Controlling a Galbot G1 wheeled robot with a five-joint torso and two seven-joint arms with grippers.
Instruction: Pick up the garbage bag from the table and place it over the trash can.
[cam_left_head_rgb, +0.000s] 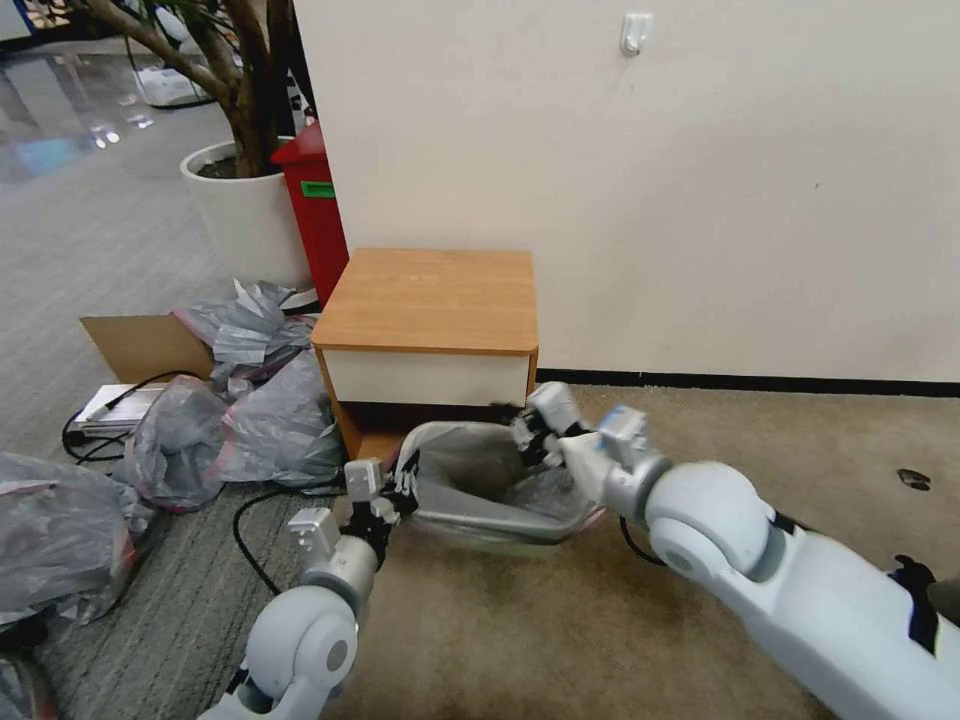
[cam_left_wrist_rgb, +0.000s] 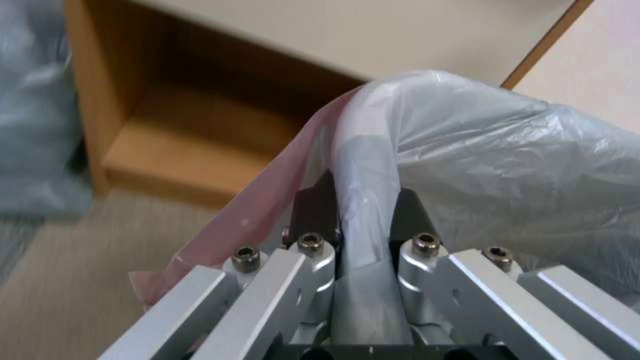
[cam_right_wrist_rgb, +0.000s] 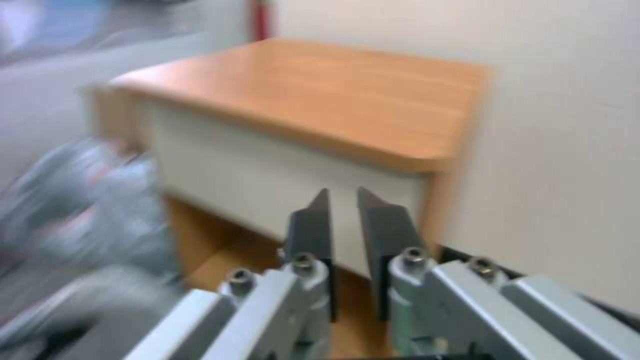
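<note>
— So, where is the thin translucent grey plastic garbage bag with the pinkish-red rim band (cam_left_wrist_rgb: 427, 125) now?

— Draped into and over the small rectangular cream plastic trash can with the pale green base (cam_left_head_rgb: 500, 528), which sits on the carpet just in front of the boxy orange-brown wooden nightstand table with the white drawer front (cam_left_head_rgb: 430, 300). My left gripper (cam_left_head_rgb: 400, 492) is at the can's near-left corner, and between my fingers (cam_left_wrist_rgb: 313, 205) runs the can's rim with the film folded over it; the pads are pinching bag and rim together.

— And your right gripper (cam_left_head_rgb: 528, 432)?

— It is at the far edge of the can, close under the table's drawer. Its fingers (cam_right_wrist_rgb: 313, 225) stand nearly together with a narrow gap and nothing between them that I can see.

— How does the bag handle?

— I judge it almost weightless, limp and slick; it crumples, holds no shape and would tear on a hard tug. The pink band beside my left fingers looks like the sturdier place to grip, so I would take hold there, close to a corner, rather than in the loose film beyond my fingertips.
</note>
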